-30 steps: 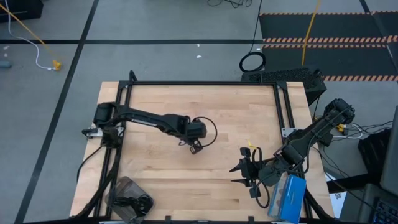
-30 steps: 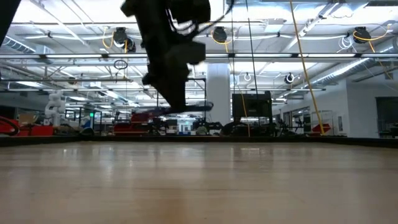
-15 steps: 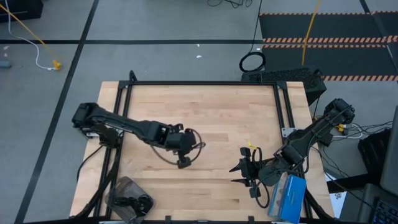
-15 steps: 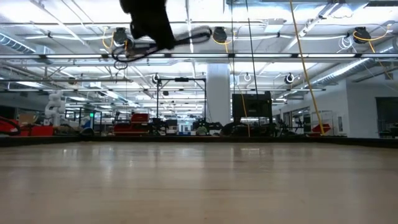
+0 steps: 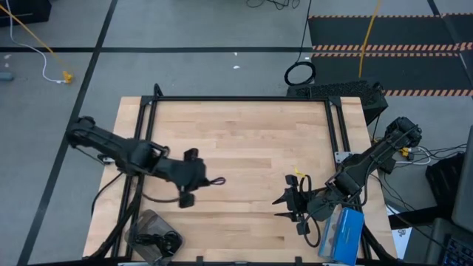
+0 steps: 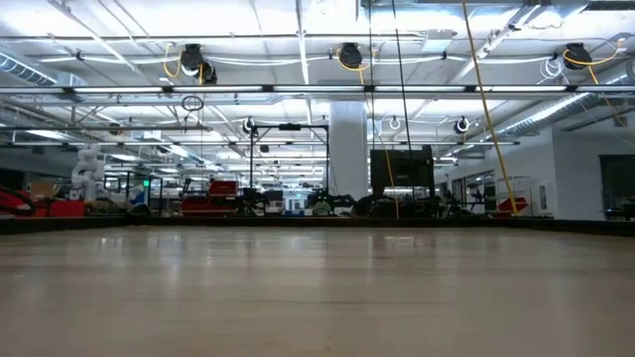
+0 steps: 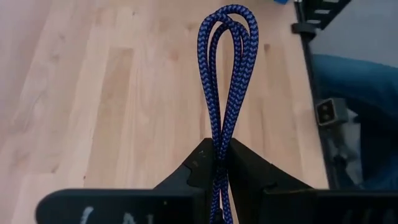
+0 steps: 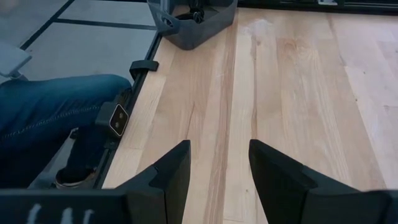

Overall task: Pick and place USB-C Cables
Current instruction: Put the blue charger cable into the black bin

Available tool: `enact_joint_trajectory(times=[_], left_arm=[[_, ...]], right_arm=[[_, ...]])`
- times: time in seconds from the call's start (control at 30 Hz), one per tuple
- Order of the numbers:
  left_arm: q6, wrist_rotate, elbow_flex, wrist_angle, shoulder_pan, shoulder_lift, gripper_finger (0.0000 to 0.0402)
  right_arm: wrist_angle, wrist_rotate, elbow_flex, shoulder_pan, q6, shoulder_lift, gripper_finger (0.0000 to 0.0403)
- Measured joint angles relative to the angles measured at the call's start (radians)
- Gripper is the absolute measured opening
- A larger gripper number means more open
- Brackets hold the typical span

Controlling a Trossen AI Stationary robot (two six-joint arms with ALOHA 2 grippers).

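The purple-blue braided cable [image 7: 227, 74] is folded into a narrow loop. It juts forward from my left gripper [image 7: 221, 154], which is shut on it. In the high view that gripper [image 5: 201, 179] hangs over the table's left half, with the cable [image 5: 215, 181] pointing toward the table's right. A grey bin [image 5: 146, 220] sits at the near left corner with dark cable bundles [image 5: 161, 242] inside. My right gripper [image 5: 284, 207] waits, open, over the near right part of the table; its wrist view shows it [image 8: 219, 163] above bare wood. My left gripper pinches the folded purple-blue cable between its two fingers, with several strands side by side at the fingertips [image 7: 219, 144]. The looped end [image 7: 229, 15] sticks out beyond the fingers toward the table's right. The cable is lifted clear of the table.
A blue box [image 5: 341, 235] lies at the near right edge by the right arm, and a small yellow bit [image 5: 298, 172] lies on the wood. A black frame [image 5: 236, 98] borders the table. A person's jeans-clad leg [image 8: 56, 106] shows beside the near edge.
My left gripper, carrying the purple-blue cable, has swung from the table's middle toward the left and near edges, closer to the grey bin, and has risen out of the low view. The cable has travelled with it. The right arm has kept still.
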Motion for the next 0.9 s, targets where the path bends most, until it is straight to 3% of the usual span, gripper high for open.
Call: enact_joint_trajectory(times=[0.37, 0.9], left_arm=[[-0.003, -0.002, 0.0, -0.031, -0.079, -0.181, 0.0041], [-0.008, 0.007, 0.0, -0.178, -0.238, -0.2, 0.0042]], right_arm=[[0.007, 0.0, 0.0, 0.0, -0.002, 0.0, 0.0157], [0.006, 0.029, 0.0, -0.003, -0.021, 0.0, 0.0157]])
